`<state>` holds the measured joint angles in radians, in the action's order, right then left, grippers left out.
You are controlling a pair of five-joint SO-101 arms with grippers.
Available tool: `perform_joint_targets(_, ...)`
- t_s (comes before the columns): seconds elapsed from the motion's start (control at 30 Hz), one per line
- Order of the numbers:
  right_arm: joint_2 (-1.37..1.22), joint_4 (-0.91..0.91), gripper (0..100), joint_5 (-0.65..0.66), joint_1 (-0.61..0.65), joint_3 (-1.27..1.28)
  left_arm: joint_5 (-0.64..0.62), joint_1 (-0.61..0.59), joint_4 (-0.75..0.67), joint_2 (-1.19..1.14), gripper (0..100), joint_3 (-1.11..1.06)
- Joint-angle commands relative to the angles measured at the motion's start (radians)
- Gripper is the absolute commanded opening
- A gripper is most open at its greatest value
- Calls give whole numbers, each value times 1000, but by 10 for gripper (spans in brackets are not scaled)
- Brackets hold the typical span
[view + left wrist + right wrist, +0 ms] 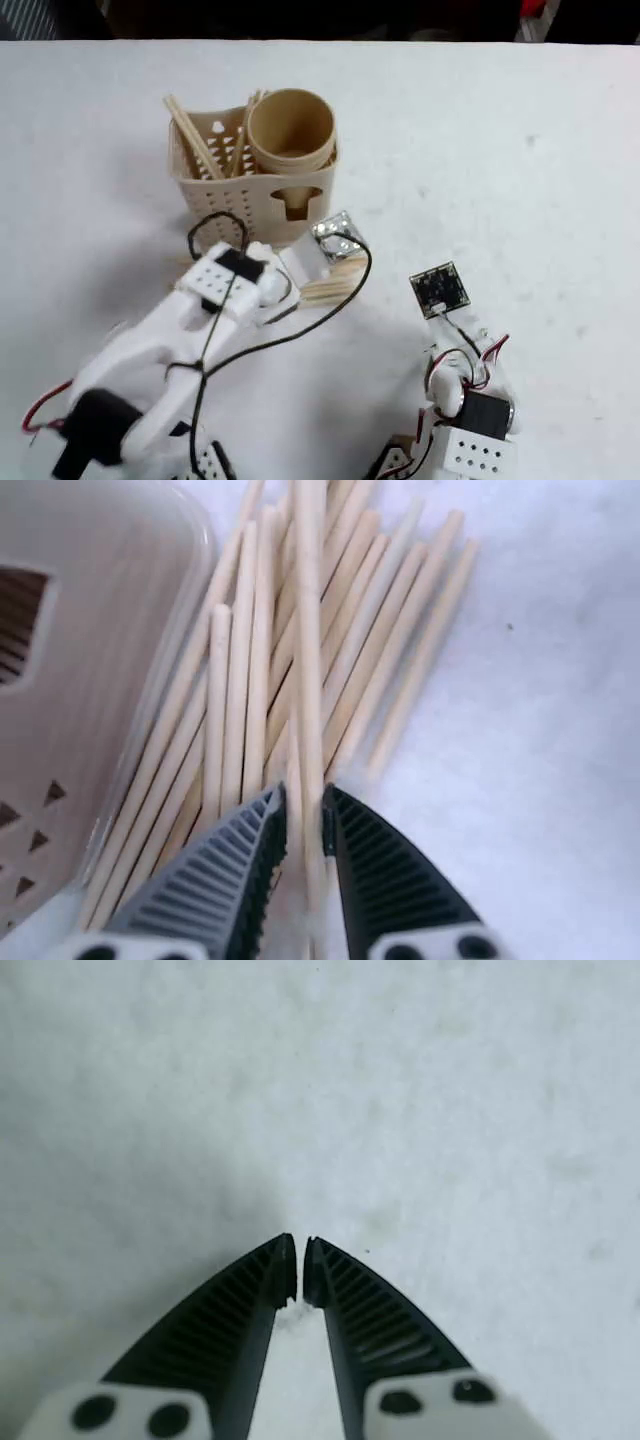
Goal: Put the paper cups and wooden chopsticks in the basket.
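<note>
Paper cups (290, 125) and few chopsticks (192, 135) sit in basket (250, 195); loose chopsticks (370, 640) lie beside it, left gripper (303, 815) pinching one; right gripper (300, 1270) clenched empty.

A robotics lab bench (white table (520, 130), exposed cables (335, 308)).

White table (520, 150), faintly speckled; dark strip (300, 18) beyond far edge, perhaps floor; small red item (533, 8) there.

Gripper (303, 796) seemingly pinching one chopstick (308, 600).
</note>
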<state>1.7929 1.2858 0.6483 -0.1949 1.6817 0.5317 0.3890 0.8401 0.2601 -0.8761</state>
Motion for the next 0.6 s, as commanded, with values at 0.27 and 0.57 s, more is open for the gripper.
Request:
perform_joint_targets(0.27,10,2,33,8,13,9,-11,-8,95,390,23,-78)
perform_joint_targets(0.57,10,2,33,8,13,9,-15,-2,46,483,23,-158)
